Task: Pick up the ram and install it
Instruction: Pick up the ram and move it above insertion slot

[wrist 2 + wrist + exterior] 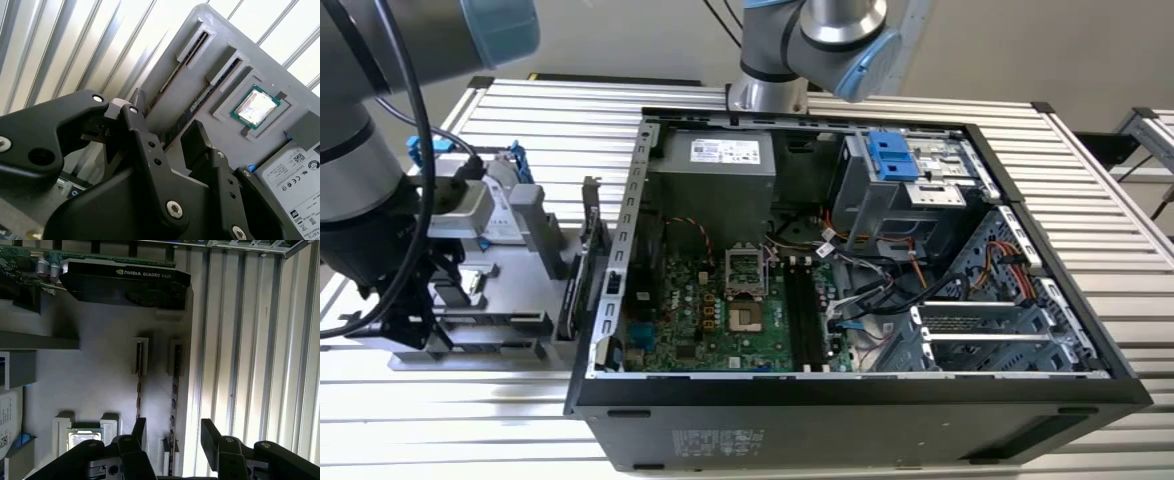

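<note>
My tool (175, 434) hangs open and holds nothing. In both wrist views its two black fingers (139, 427) are spread to either side of the ram (175, 385) without touching it. The ram stands on edge in a slot of the grey holder (100, 355), just beside a second stick (138, 390). The holder sits on the ribbed tabletop (250, 340), to the exterior view's left of the open computer case (854, 410).

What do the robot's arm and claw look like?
The arm is silver-grey tubing with light blue joint caps and black cables running alongside. The claw is matte black, with two blocky fingers and silver screw heads.
</note>
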Robot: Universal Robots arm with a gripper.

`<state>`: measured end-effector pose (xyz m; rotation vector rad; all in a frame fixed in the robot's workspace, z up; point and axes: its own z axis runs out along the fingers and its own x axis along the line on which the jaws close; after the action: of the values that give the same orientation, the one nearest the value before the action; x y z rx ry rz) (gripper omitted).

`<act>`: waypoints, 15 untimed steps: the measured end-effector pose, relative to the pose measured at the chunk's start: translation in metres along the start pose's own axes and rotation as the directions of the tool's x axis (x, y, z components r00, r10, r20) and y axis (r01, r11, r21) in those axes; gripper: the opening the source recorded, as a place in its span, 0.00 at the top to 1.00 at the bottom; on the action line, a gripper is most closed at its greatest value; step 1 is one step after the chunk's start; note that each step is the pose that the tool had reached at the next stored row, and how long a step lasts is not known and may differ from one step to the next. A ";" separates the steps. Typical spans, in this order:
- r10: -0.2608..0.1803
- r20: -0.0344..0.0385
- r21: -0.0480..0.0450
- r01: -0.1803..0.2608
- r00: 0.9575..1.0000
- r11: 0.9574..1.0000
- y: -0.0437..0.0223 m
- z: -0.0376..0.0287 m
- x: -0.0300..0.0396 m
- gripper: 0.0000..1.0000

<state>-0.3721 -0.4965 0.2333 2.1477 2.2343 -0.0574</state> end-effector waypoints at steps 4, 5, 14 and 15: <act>0.000 0.000 0.000 0.000 1.000 1.000 0.0000 0.0006 -0.0001 0.00; 0.000 0.000 0.000 0.000 1.000 1.000 0.0000 0.0008 -0.0002 0.00; 0.000 0.000 0.000 0.000 1.000 1.000 -0.0001 0.0042 -0.0014 0.00; 0.000 0.000 0.000 0.000 1.000 1.000 -0.0001 0.0047 -0.0016 0.00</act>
<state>-0.3721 -0.4983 0.2287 2.1475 2.2339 -0.0577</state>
